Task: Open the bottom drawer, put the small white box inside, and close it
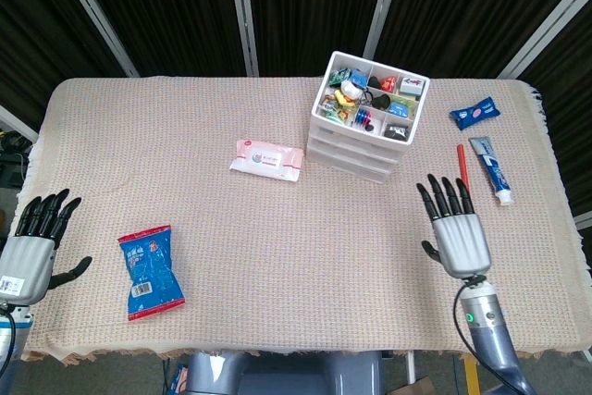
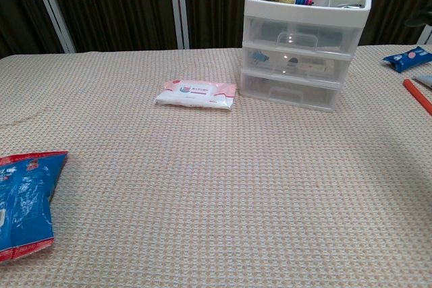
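Both hands are empty, fingers spread. The right hand (image 1: 455, 233) lies nearer the drawer unit (image 1: 363, 117), just right and in front of it; the left hand (image 1: 32, 242) sits well off to its left. The bottom drawer (image 2: 289, 92) looks shut, and its long axis apparently runs across the unit's front.

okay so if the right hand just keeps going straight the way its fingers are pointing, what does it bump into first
If it were lower, probably the thin red pen-like stick. The right hand is held open well above the woven beige tablecloth, fingers aimed toward the table's far edge; the stick lies just beyond the fingertips. At this height, it would probably pass over.
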Tool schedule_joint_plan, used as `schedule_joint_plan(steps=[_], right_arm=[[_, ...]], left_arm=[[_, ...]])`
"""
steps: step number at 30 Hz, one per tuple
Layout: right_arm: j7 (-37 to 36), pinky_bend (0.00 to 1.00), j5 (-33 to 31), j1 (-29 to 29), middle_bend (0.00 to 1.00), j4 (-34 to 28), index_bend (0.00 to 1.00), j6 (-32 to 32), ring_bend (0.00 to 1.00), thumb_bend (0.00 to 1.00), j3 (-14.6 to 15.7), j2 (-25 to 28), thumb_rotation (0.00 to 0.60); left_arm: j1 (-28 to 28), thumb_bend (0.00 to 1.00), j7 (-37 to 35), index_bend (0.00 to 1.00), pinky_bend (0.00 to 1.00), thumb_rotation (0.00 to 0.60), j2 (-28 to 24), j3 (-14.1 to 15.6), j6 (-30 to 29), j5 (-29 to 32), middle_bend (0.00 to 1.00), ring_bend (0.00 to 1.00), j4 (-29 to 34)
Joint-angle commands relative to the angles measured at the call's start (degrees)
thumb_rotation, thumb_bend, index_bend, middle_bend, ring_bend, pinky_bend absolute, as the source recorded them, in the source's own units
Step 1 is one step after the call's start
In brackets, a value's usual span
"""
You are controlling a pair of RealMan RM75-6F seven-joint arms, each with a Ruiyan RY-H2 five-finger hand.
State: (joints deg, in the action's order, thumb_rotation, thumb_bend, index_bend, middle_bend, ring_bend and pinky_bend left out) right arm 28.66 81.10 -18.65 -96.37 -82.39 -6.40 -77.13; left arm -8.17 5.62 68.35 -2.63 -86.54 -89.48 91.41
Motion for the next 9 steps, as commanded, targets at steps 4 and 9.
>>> schedule_joint_plan(steps=[4,9], right_arm=[[-15.0,0.0,5.3,6.8,0.0,0.0,0.06,-4.5,0.0,0.02,4.9,6.3,0.6],[-18.5,0.0,5.2,7.1,0.0,0.5,0.05,-3.4,0.0,0.02,4.9,6.4,0.6]], left_arm=[[-0.3,0.2,2.1,0.05,0.0,0.6,-1.0,0.4,1.5,0.6,0.0,0.0,-0.1],[-0.5,0.2,2.6,0.05,0.0,0.6,-1.3,-0.1,1.3,0.9,0.0,0.0,-0.7]])
